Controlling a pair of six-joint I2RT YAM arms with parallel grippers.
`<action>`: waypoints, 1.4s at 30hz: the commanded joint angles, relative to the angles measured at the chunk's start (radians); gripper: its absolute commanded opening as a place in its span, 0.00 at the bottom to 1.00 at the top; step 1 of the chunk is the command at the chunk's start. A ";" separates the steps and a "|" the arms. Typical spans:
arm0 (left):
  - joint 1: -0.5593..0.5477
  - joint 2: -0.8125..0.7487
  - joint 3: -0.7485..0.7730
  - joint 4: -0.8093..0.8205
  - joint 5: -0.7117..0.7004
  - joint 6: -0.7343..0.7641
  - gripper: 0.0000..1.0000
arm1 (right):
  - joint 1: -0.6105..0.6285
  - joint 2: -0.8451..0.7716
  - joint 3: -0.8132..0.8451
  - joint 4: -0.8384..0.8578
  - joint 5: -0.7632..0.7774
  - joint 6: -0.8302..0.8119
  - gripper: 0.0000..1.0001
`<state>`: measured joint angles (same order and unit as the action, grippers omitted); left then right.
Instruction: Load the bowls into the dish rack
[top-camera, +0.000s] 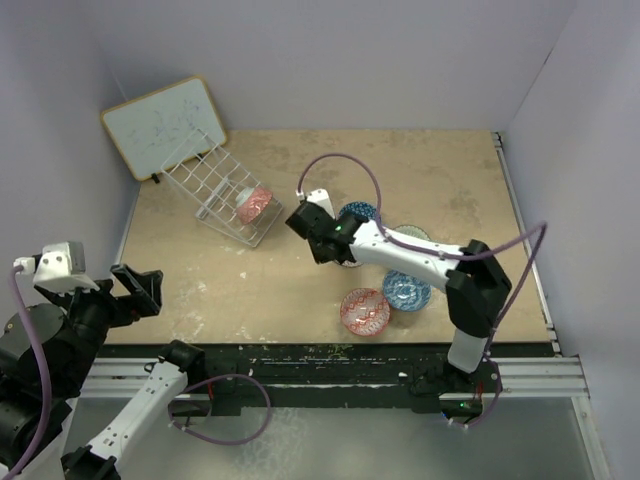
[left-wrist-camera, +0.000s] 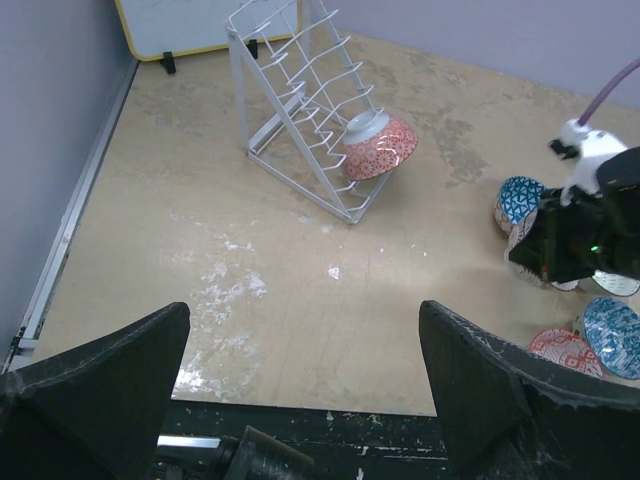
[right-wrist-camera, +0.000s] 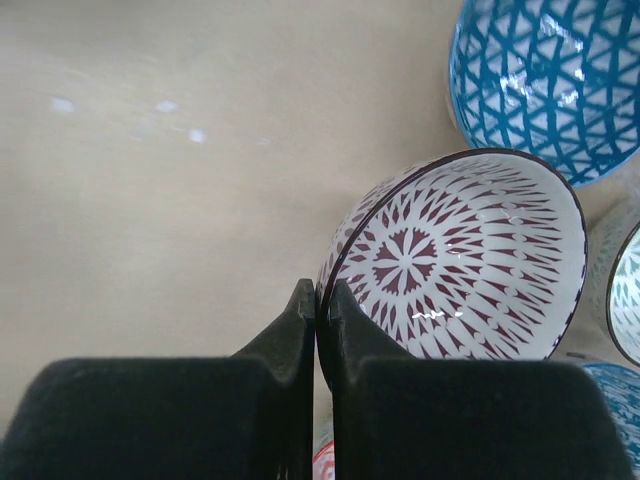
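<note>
Your tan table, scuffed white front-left, carries the dish rack back-left with a whiteboard propped behind it. Right of centre you have a red bowl just beside a blue bowl, and farther back a second blue bowl, a cream bowl and a tilted purple-patterned bowl.

walls: plain pale lilac panels on three sides
worktop: tan board, white scuffs near the left
far-left corner: wood-framed whiteboard, leaning on the wall
near edge: silver metal rail
light: soft, even, faint shadows
</note>
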<state>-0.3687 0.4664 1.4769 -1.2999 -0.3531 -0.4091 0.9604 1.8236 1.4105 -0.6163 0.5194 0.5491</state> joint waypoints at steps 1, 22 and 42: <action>0.002 0.012 0.045 0.017 -0.017 -0.008 0.99 | -0.002 -0.188 0.119 0.053 -0.136 -0.020 0.00; 0.001 0.062 0.172 -0.020 0.001 0.012 0.99 | -0.111 -0.042 0.016 1.681 -0.786 0.514 0.00; 0.001 0.060 0.177 -0.064 -0.002 0.014 0.99 | -0.139 0.373 0.074 2.229 -0.470 0.870 0.00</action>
<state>-0.3687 0.5079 1.6428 -1.3594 -0.3527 -0.4007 0.8234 2.2223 1.4586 1.3766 -0.0422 1.3449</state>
